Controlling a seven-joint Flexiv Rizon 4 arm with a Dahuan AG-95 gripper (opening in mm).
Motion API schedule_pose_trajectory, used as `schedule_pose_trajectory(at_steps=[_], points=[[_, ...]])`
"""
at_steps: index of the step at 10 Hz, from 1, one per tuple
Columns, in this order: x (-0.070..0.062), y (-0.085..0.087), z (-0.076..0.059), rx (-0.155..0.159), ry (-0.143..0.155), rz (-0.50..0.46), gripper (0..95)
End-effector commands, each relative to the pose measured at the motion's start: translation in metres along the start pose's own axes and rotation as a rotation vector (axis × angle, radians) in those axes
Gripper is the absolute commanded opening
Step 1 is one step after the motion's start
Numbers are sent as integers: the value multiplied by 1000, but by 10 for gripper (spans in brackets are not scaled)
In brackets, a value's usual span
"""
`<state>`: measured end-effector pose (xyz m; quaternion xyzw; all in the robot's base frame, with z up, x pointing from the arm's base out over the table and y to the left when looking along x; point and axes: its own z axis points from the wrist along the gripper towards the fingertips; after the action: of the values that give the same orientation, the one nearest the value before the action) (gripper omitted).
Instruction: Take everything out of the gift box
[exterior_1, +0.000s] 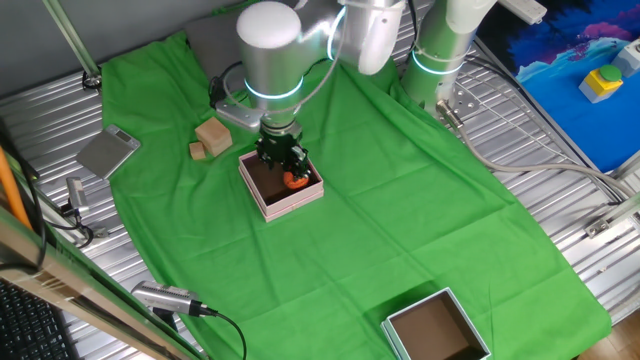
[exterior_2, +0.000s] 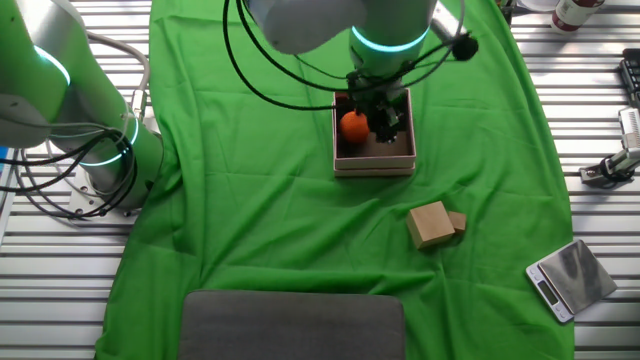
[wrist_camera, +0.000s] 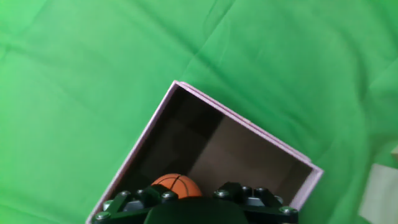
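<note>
The pale pink gift box (exterior_1: 270, 208) sits on the green cloth and also shows in the other fixed view (exterior_2: 375, 165) and the hand view (wrist_camera: 149, 134). The orange ball (exterior_1: 295, 181) lies inside it, on the dark brown floor (exterior_2: 353, 126) (wrist_camera: 177, 185). My gripper (exterior_1: 285, 165) reaches down into the box right beside and over the ball (exterior_2: 383, 122); its linkage looks spread, and its fingertips are hidden in the hand view. The tan wooden cube (exterior_1: 214, 135) lies outside the box on the cloth (exterior_2: 430, 223).
A small brown block (exterior_1: 197, 151) touches the cube. A larger teal-grey box (exterior_1: 437, 328) stands at the cloth's near edge. A silver scale (exterior_1: 110, 150) lies partly on the cloth. A grey pad (exterior_2: 295, 325) and a second arm's base (exterior_1: 440, 50) border the cloth.
</note>
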<state>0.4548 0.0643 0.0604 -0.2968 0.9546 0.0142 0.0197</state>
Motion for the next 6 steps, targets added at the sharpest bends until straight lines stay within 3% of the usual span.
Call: schedule_pose_trajectory(at_steps=[1,2,3,4,6], points=[[-1,-9,-5,-34,-3,7,570],[-2,-11,-10,-46,-5,13,570],[-2,-11,-16,-78,-14,31,570],[-3,-9,-20,-105,-10,49,760],[-3,-6,-26,-116,-8,59,760]])
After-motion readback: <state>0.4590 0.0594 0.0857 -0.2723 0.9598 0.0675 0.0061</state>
